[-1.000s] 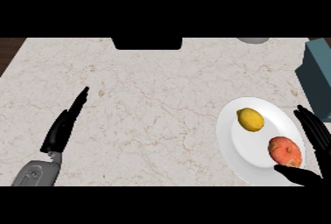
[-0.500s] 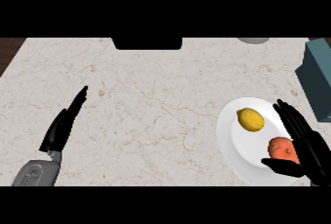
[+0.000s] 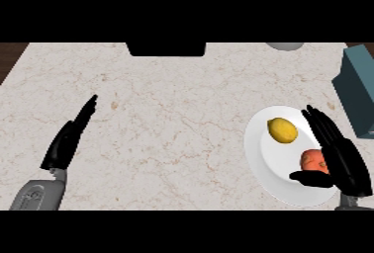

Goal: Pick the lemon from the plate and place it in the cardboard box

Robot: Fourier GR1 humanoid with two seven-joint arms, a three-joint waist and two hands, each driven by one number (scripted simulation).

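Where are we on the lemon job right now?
Nothing finished: the lemon lies on the white plate, ungrasped. In hand: the right hand, fingers straight, is over the plate's right side beside the orange fruit, a gap away from the lemon. The left hand rests open at the left. Left: grasp, lift and carry it to the box; a blue-grey container stands at the right edge.

Probably a kitchen: marble-look counter (image 3: 182, 113), white plate (image 3: 274, 168) of fruit.
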